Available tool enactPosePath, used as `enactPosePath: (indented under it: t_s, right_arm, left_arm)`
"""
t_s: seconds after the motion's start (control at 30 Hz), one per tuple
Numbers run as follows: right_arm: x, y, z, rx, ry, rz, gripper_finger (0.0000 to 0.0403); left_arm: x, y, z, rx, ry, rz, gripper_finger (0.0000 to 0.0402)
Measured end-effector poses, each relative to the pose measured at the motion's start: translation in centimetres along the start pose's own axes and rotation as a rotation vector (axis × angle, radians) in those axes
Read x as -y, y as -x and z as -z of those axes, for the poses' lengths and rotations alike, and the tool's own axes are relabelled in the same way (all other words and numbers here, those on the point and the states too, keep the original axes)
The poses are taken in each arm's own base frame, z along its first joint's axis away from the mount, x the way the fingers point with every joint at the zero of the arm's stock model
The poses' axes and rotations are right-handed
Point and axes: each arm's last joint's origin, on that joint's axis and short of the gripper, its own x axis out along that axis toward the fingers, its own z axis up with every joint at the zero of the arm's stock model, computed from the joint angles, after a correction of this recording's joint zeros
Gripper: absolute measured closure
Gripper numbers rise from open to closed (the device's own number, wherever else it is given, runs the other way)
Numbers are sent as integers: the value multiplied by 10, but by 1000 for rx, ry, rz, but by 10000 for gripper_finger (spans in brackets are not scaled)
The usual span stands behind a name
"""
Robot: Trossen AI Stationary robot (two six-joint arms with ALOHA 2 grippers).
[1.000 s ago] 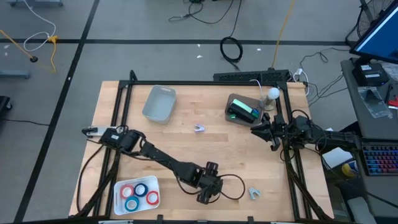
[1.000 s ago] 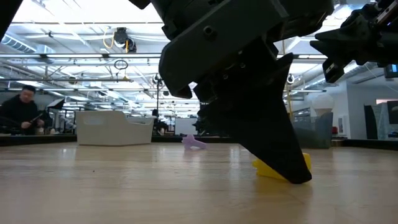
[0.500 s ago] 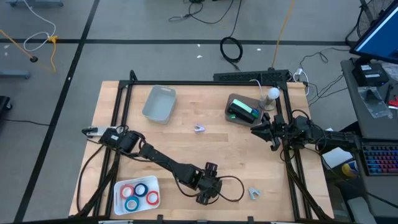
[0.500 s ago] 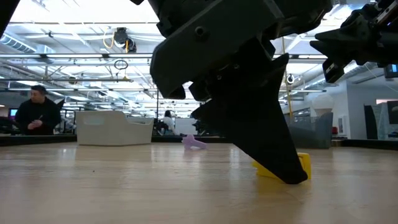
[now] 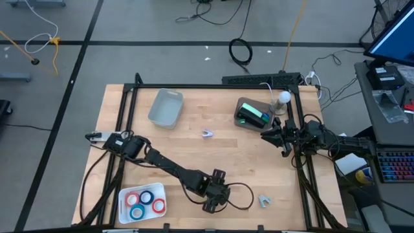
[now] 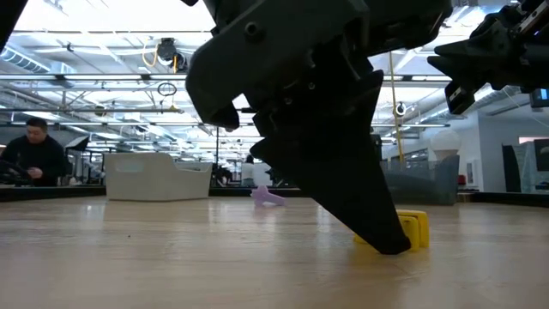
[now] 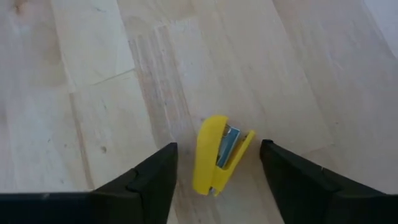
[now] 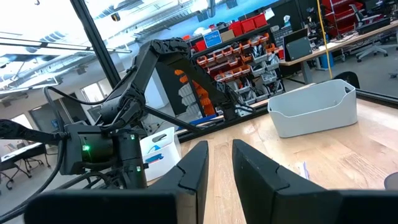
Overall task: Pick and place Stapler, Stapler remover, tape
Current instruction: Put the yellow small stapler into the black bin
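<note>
Now the left gripper [image 7: 214,186] has slid so the yellow stapler [image 7: 217,155] lies btwn its spread fingers, which are narrowing, at the table's [image 5: 194,145] near edge, so a grab looks imminent; right gripper [image 5: 266,136] idles w/ fingers nearly together by the far-right corner

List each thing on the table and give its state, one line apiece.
Yellow stapler: lying on the wood, not gripped.
Left tool: open, straddling the stapler.
Right tool: raised, holding nothing.
Tape rolls: flat in the white tray.
Grey bin: upright, empty.
</note>
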Motion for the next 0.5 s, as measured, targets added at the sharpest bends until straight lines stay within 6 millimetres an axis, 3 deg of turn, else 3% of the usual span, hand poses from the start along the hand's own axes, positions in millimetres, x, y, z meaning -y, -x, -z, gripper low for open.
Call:
enactPosePath:
  t_s: [0.33,0.5]
  right_arm:
    - [0,0,0,0,0,0,339]
    - [0,0,0,1,0,0,339]
  left_arm:
    - [-5,-1,-2,22,11,31,292]
    - [-8,-1,-3,21,21,44,337]
